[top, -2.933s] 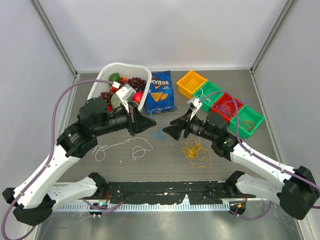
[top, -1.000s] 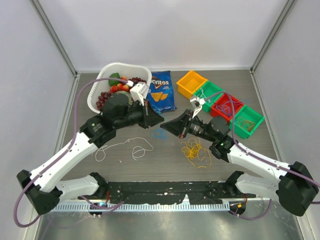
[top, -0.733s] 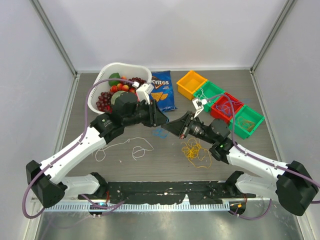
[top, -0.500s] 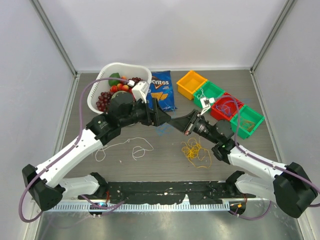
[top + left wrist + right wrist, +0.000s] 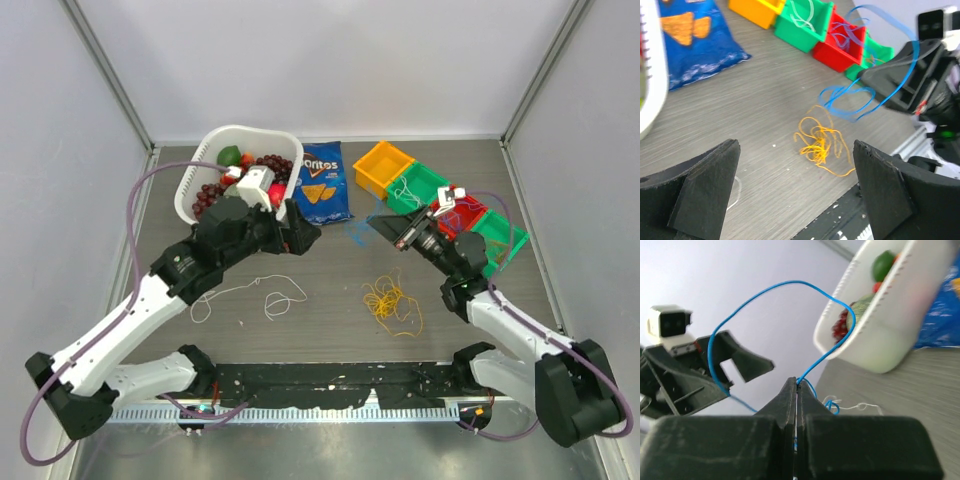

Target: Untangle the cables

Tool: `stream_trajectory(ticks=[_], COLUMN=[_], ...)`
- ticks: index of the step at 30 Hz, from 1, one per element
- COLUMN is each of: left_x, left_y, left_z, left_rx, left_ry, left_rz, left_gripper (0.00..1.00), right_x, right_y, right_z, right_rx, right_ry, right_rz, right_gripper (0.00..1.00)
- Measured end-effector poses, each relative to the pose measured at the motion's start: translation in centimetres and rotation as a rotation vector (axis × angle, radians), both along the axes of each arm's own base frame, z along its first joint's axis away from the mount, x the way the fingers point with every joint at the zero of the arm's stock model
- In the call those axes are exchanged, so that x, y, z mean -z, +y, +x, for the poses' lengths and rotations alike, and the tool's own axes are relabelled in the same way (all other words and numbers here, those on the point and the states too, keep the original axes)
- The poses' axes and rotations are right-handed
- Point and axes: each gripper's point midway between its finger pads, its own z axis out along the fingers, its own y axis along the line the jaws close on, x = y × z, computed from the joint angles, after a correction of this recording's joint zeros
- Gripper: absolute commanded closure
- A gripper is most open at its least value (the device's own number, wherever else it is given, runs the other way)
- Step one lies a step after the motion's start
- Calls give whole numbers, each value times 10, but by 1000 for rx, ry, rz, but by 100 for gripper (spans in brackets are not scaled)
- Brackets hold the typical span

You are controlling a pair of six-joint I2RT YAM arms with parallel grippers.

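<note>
- Since a moment ago the left fingers (image 5: 705, 195) have sprung wide and let go. The right fingers (image 5: 787, 405), pinching the blue cable (image 5: 795, 282), have carried it up near the red bin (image 5: 480, 212).
- Keep the dangling loops high (they'd snag easily) until they're over that bin, I'd say.

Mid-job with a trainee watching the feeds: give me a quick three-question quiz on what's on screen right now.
1. Multiple choice: what does the right end effector pinch? A) a metal spoon; B) a thin blue cable; C) nothing.
2. True or false: the left end effector stands open and holds nothing.
3. Fill in: the small plastic bin nearest the blue crisp bag is coloured ____.
Key: 1 B; 2 true; 3 orange.
</note>
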Motion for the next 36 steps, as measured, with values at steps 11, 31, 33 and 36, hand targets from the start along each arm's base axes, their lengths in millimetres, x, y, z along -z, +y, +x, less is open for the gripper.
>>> stream_trajectory(ticks=[11, 31, 33, 36], left_x=[7, 80, 76, 71], left_y=[70, 45, 46, 48], left_z=[-29, -44, -46, -48], left_rx=[-164, -58, -57, -57], left_ry=[-144, 9, -2, -18], left_rz=[-57, -95, -106, -121], left_gripper=[0, 0, 0, 1], right_x=[-13, 129, 137, 144], right_y=[-117, -272, -276, -280], right_z=[60, 124, 129, 136], right_rx=[556, 1030, 1034, 1036], right_ry=[93, 517, 539, 580], right_rz=[-363, -1030, -1067, -1109], right_gripper=[99, 99, 99, 99])
